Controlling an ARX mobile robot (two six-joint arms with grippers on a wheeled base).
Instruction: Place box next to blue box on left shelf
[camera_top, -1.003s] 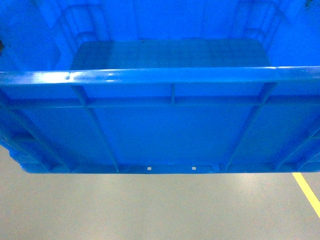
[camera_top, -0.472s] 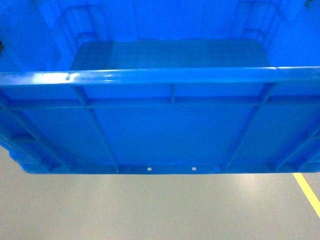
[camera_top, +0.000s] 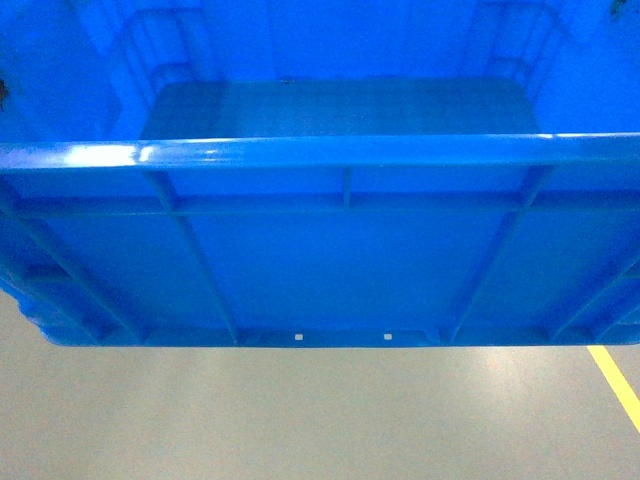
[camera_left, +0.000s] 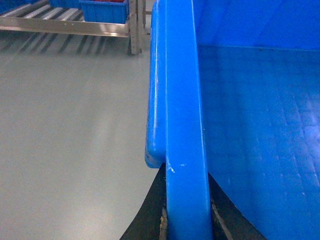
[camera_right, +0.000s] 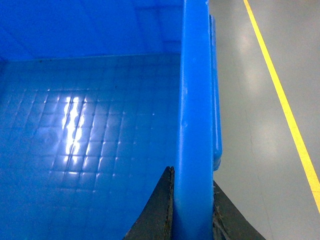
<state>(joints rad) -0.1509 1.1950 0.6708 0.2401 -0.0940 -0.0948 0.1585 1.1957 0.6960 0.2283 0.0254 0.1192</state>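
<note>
Left gripper (camera_left: 186, 227) is clamped on the left rim of the box (camera_top: 330, 260), dark fingers (camera_left: 150, 215) either side of the wall, so closed on it. In the left wrist view the left shelf (camera_left: 65, 26) sits far off at top left, roller tracks visible w/ another blue crate (camera_left: 102, 10) on it, well apart from the carried box. Head view: box fills the frame, held up off the grey floor (camera_top: 300, 420), empty inside, level as far as I can tell. Right gripper (camera_right: 192, 220) pinches the right rim the same way, closed on it; yellow floor line (camera_right: 280, 95) runs beside it. Progress: pickup done, carry underway. Left to do: reach the shelf, line up beside the blue crate, set down, release.
</note>
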